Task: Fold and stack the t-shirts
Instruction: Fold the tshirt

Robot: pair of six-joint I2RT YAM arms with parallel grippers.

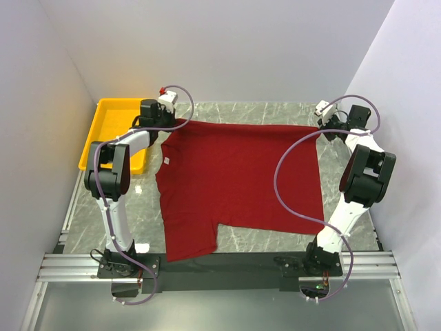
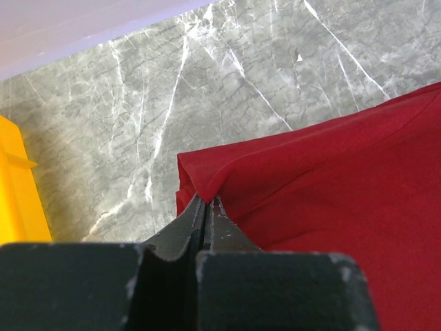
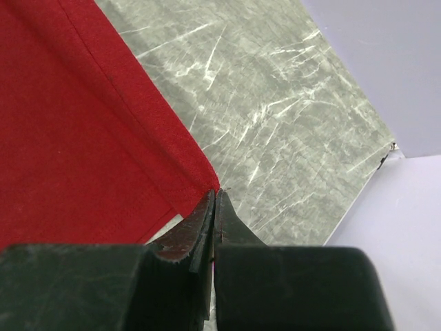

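The marble table carries the dark red t-shirt, spread flat mid-frame in the top view, with a yellow bin at upper left. The top and wrist views show the left end effector and right end effector each clamped on a far corner. The white neck label shows only from above.

In the wrist views the shirt runs off the frame edges, its corner tips buried in the left gripper and right gripper, the yellow tray is cut by the left edge, and from above the neck label is too small to read.
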